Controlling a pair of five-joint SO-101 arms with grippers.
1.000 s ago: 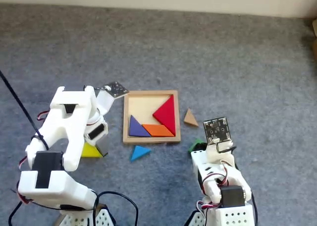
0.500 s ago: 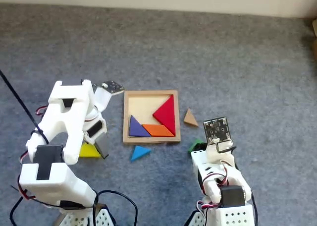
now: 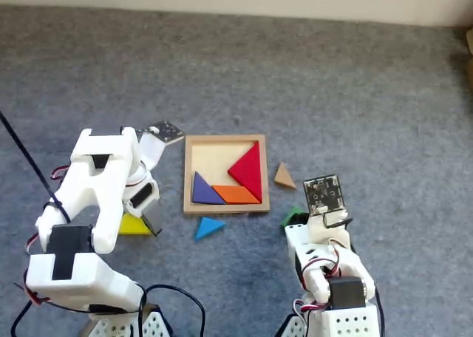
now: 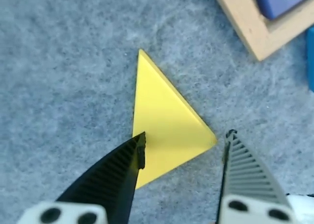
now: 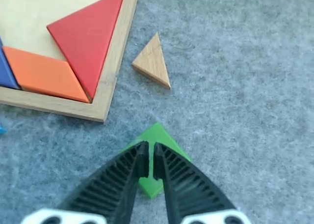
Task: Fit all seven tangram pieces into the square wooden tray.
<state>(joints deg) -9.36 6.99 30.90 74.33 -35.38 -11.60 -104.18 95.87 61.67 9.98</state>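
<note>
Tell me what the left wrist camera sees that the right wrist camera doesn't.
Left wrist view: the yellow triangle on the grey carpet, between the open left gripper fingers. Right wrist view instead: the shut right gripper over the green piece, the tan triangle, and the red triangle and orange parallelogram in the wooden tray. Shared: that tray, its indigo piece, the carpet.

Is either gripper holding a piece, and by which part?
Nothing is held. The left gripper is open over the yellow triangle, which lies flat; the right gripper is shut and empty above the green piece.
</note>
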